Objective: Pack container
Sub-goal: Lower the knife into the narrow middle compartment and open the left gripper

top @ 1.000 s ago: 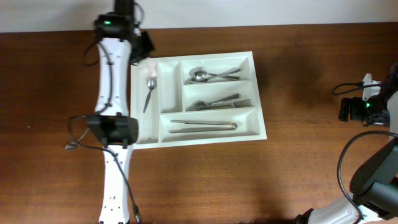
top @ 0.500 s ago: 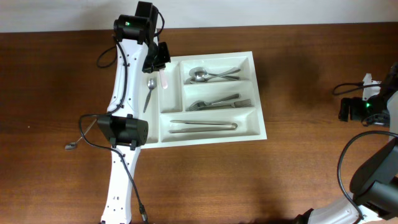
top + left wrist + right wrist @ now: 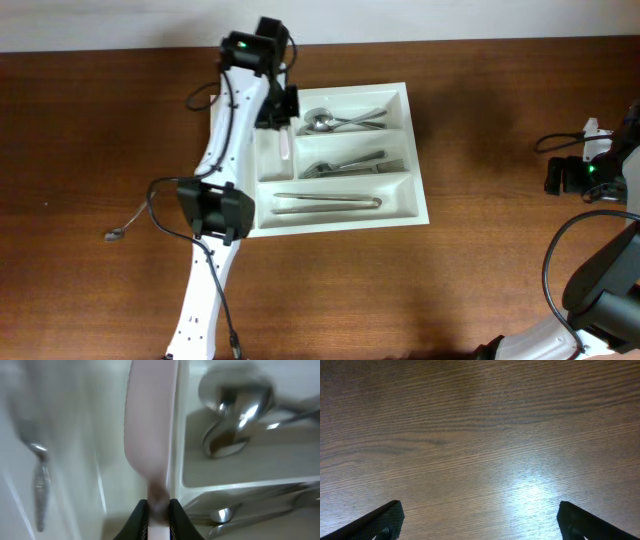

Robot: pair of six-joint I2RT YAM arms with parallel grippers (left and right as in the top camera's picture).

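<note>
A dark brown wood-grain desk (image 3: pixel 450 290) fills the view. At its near edge the left arm (image 3: pixel 205 270) reaches in. The right arm (image 3: pixel 600 290) is cut off at the near right corner. The right gripper (image 3: pixel 479 510) hangs over bare wood by the desk's right edge, fingers spread wide with nothing between them.

Mid-desk lies the container (image 3: pixel 400 208), a white tray turned slightly askew. Its crosswise compartments hold, nearest first, long metal pieces (image 3: pixel 325 202), forks (image 3: pixel 355 165) and spoons (image 3: pixel 335 121). The left gripper (image 3: pixel 159 510) is over the tray's far left part, clamped on the end of a pale pink utensil (image 3: pixel 150 425) that runs along the divider beside the spoons. Whether the utensil touches the tray cannot be told.

The arm hides most of the narrow compartments. The wrist view shows a blurred small spoon (image 3: pixel 40 480) there. Past the far edge runs a pale strip (image 3: pixel 450 20), hard to identify.
</note>
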